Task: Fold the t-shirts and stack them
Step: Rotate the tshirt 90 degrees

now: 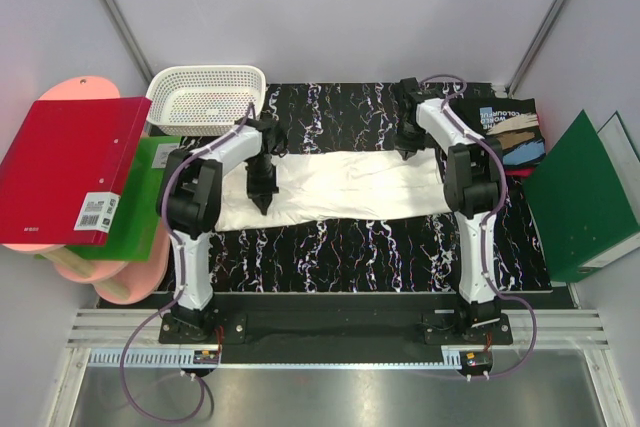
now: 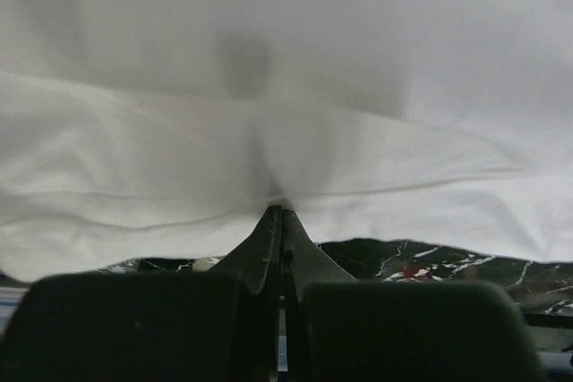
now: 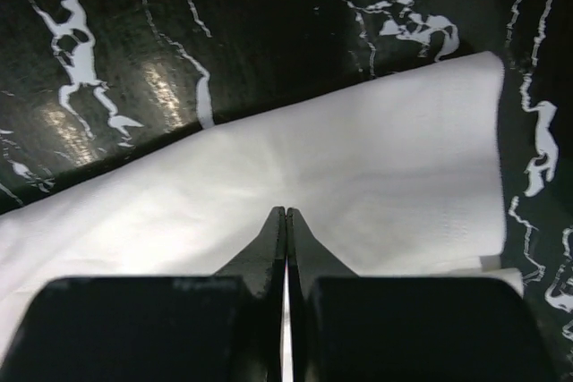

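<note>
1. White t-shirt (image 1: pixel 350 187) flat across the middle of the counter (image 1: pixel 350 247), folded into a long band. Long axis from the left edge toward the right edge, with the left end the wider one.
2. Left gripper (image 1: pixel 262 197) down on the band's left part, fingers pressed together. Seen from its wrist, cloth puckered into the tips, so judged to be pinching the white t-shirt.
3. Right gripper (image 1: pixel 407 150) at the band's far hem, toward its right end, fingers pressed together with the tips on white cloth. Cannot tell whether a layer is caught between them.
4. Deciding relation: one gripper toward each end of the same long axis, left arm nearer the left end, right arm nearer the right. From the right gripper, most of the cloth spread toward the near edge. Likely next fold either across that axis, end to end, or far hem toward the near edge.
5. Around: black t-shirt (image 1: pixel 512 129) folded at the far right corner, just beside the band's right end, with a red sliver under its near side. White basket (image 1: pixel 205 97) at the far left corner. Red binder (image 1: pixel 70 172) over a green binder (image 1: pixel 145 209) off the left edge. Dark green binder (image 1: pixel 585 197) leaning at the right edge.
6. In the way: nothing lying on the band itself. Right arm's own links crossing above the right end. Black t-shirt close enough to be dragged by a careless sweep to the right.
</note>
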